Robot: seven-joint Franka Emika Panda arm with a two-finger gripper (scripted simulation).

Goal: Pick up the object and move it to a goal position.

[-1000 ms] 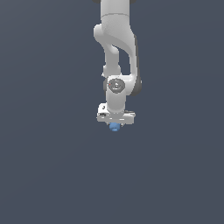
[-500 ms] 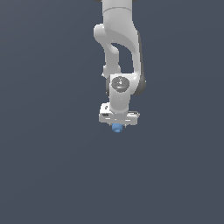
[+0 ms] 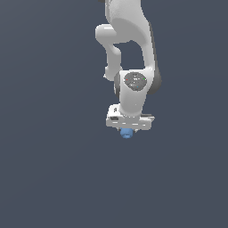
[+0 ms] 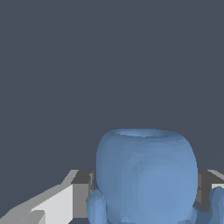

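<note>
In the exterior view my arm (image 3: 129, 49) comes down from the top edge of the frame, a little right of centre, white against a flat dark grey-blue background that fills everything else. The wrist joint shows as a round grey disc, and below it my gripper (image 3: 128, 129) sits as a wide white block just below the frame's middle. The object (image 3: 127, 133), a small light-blue lump, pokes out under the block's lower edge, near its centre and much narrower than the block itself. My fingers are too short and too hidden from this angle to make out separately; only the blue lump shows beneath the white body. In the wrist view the object (image 4: 146, 175) fills the lower centre of the picture: a rounded, barrel-like blue mass with a flattened rim at its top and smaller knobs bulging at its lower left and lower right. My fingers (image 4: 81, 199) flank it on both sides, one grey and white pad pressed against its left flank and the other showing at the right edge of the frame against its right flank, so I am clamped on the object with it held between the pads. Behind it there is only the same plain dark background.
</note>
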